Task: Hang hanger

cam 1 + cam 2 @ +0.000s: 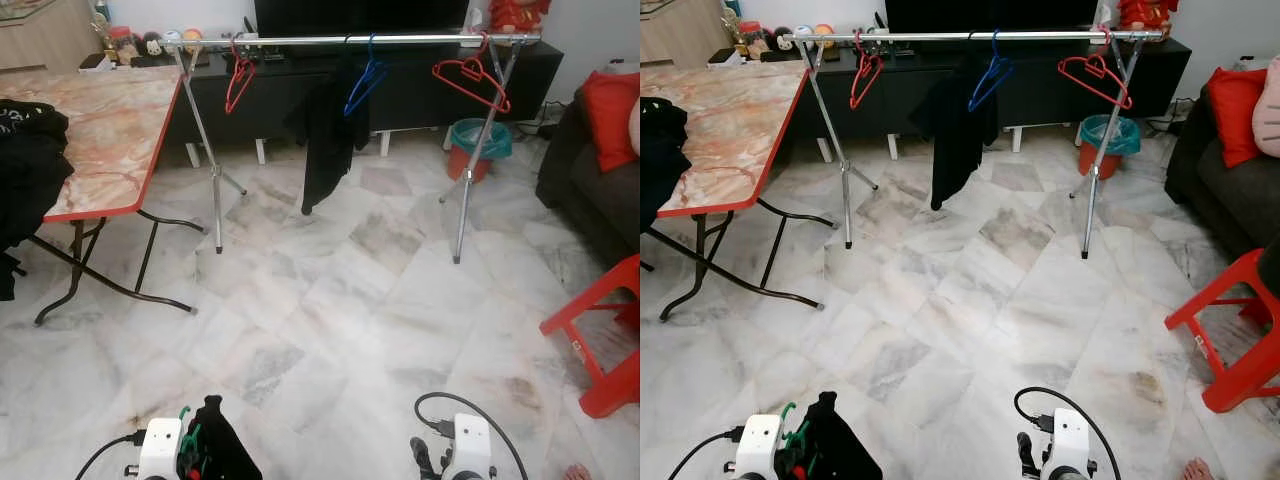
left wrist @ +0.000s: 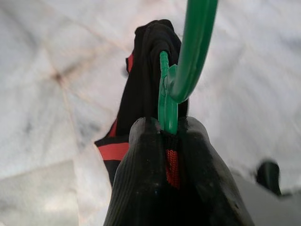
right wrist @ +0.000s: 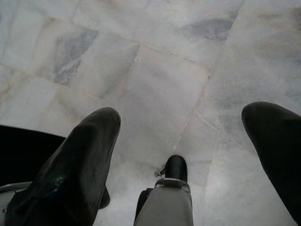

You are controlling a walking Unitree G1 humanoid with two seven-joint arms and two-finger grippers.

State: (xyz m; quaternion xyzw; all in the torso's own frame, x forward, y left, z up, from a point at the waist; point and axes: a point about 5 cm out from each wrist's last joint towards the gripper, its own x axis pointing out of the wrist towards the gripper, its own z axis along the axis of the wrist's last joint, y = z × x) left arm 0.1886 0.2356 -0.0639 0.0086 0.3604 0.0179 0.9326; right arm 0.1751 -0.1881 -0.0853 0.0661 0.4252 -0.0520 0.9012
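Green hanger in left gripper

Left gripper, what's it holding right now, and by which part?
The left gripper is shut on the green hanger, gripping its neck just below the hook, with a black garment draped on it.

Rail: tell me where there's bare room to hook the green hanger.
Free stretches on the rail: between red hanger and blue hanger; between blue hanger and second red hanger. The ends are crowded. Left gripper holds the green hanger.
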